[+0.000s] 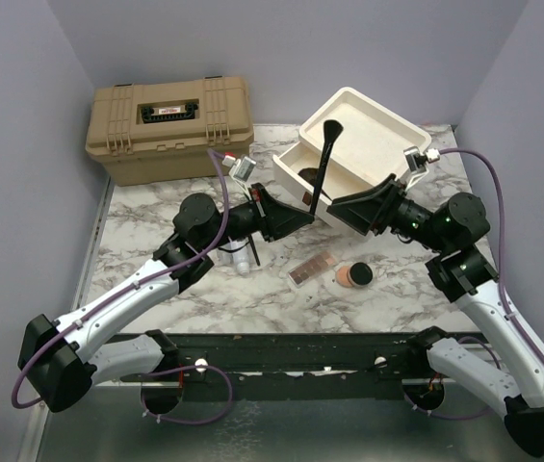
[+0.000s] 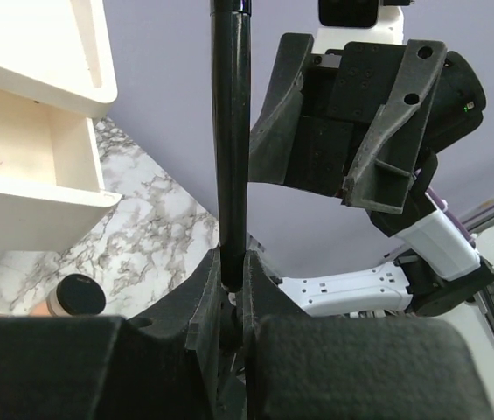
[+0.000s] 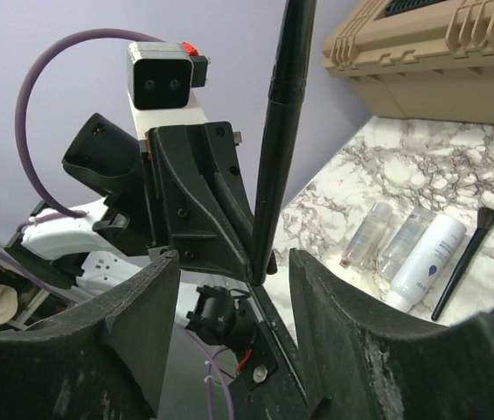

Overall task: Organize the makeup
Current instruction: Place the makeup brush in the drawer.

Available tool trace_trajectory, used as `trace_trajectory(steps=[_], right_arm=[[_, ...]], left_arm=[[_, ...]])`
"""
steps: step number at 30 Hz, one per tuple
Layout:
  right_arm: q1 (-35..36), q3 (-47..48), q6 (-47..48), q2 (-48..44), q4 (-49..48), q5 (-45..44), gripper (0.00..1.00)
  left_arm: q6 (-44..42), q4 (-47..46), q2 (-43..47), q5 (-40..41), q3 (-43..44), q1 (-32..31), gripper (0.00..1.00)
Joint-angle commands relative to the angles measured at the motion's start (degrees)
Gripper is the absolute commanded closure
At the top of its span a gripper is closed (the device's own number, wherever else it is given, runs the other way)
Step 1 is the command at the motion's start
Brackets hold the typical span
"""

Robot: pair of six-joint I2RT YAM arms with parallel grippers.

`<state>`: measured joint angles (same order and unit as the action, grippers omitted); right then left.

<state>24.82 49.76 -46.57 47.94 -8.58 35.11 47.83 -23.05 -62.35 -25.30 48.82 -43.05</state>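
Observation:
A black-handled makeup brush (image 1: 322, 164) stands nearly upright in front of the cream drawer unit (image 1: 368, 120). My left gripper (image 1: 306, 216) is shut on its lower end; the left wrist view shows the handle (image 2: 229, 157) pinched between the fingers (image 2: 232, 267). My right gripper (image 1: 335, 208) faces it, open, its fingertips just short of the handle (image 3: 278, 131) without touching it (image 3: 233, 262). A pink palette (image 1: 312, 269) and a round compact with peach powder (image 1: 355, 275) lie on the marble table.
The tan toolbox (image 1: 168, 125) stands at the back left. Two slim clear tubes (image 3: 373, 232), a whitish bottle (image 3: 430, 262) and a second black brush (image 3: 467, 258) lie by the left arm. The unit's open drawer (image 1: 302, 171) holds a dark item.

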Motion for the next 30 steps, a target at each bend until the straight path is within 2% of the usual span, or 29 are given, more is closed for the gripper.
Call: trace_trajectory(steps=[1, 8, 13, 20, 28, 30], right_arm=[[0.49, 0.28, 1.13, -1.23, -0.05, -1.69, 0.42], [0.47, 0.25, -0.75, 0.02, -1.31, -0.75, 0.46], [0.49, -2.85, -4.23, -0.37, -8.28, -1.68, 0.50], [0.67, -0.63, -1.50, -0.60, -2.04, -7.45, 0.59], [1.00, -1.99, -5.65, 1.32, -7.77, -4.56, 0.61], [1.02, -1.78, -5.84, 1.72, -7.52, -4.76, 0.68]], left_arm=[[0.59, -1.92, -0.58, -3.15, 2.49, -0.55, 1.00], [0.07, -1.91, -1.59, -1.67, 3.17, -1.59, 1.00], [0.26, -1.91, -2.29, -2.19, 4.02, -2.14, 1.00], [0.22, -2.48, -2.77, 0.82, 4.03, -3.64, 1.00], [1.06, -3.84, -3.47, 2.68, 3.93, -4.11, 1.00], [1.36, -4.07, -3.56, 2.57, 4.00, -4.14, 1.00]])
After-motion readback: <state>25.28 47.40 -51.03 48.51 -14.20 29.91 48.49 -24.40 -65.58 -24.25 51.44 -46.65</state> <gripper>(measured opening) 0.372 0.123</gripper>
